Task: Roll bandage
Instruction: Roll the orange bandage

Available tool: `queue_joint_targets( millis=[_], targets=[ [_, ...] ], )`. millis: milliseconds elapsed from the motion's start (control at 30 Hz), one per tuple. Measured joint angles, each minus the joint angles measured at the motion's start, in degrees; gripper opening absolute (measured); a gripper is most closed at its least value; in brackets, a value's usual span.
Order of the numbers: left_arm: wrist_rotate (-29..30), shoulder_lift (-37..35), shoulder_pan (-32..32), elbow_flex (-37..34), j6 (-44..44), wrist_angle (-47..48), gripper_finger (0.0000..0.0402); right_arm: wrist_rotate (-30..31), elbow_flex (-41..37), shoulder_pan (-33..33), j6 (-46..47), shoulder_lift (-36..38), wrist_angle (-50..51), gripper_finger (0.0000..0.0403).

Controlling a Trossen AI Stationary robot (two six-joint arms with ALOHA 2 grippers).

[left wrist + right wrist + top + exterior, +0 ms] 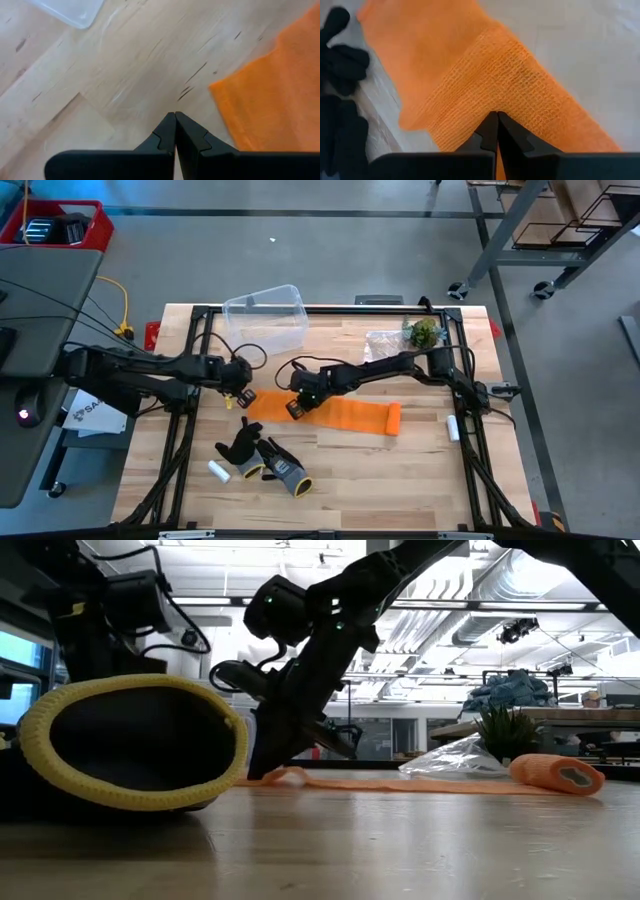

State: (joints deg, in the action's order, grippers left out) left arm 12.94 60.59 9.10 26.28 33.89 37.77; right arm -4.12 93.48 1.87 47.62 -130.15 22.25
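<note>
Wooden table (400, 470) under orange bandage (350, 416)

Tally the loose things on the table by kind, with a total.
Orange bandage: 1
Gloves: 2
Small white cylinders: 2
Clear plastic container: 1
Clear bag: 1
Green plant: 1
Total: 8

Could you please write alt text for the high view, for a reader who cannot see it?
An orange bandage lies mostly unrolled on a wooden table, the right pincer shut and pressed on it near its left end. The left pincer, also shut, sits just beyond that end; gloves lie nearer the front.
</note>
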Motion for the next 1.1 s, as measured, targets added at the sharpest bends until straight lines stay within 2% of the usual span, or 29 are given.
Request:
queue_joint_targets(
  millis=[267,333,467,567,667,833,1100],
  targets=[
    [-1.00,-6.60,-0.48,-0.24,0.46,-2.04,0.0000,0.49,-0.04,1.60,-2.07,2.24,-2.91,0.0000],
    [-3.03,-6.94,-0.55,-1.65,1.57,-3.57,0.0000,0.77,-0.01,2.25,-2.91,3.19,-2.73,0.0000],
    [-11.37,-6.47,-0.78,-6.08,7.13,-11.15,0.0000,0.92,-0.01,3.73,-4.37,4.41,-2.83,0.0000],
    [-12.90,-6.40,-1.72,-8.39,10.51,-16.25,0.0000,1.29,0.08,4.76,-6.19,6.21,-2.21,0.0000],
    [-13.48,-6.37,-2.21,-9.47,12.18,-20.09,0.0000,2.82,0.10,5.65,-8.18,8.25,0.94,0.0000],
    [-15.61,-5.45,-2.21,-10.32,13.08,-20.02,0.0000,5.88,0.14,7.00,-12.31,12.93,7.78,0.0000],
    [-16.84,-3.90,-2.19,-12.52,18.05,-27.17,0.0000,12.80,0.21,7.52,-15.62,21.89,22.96,0.0000]
  ],
)
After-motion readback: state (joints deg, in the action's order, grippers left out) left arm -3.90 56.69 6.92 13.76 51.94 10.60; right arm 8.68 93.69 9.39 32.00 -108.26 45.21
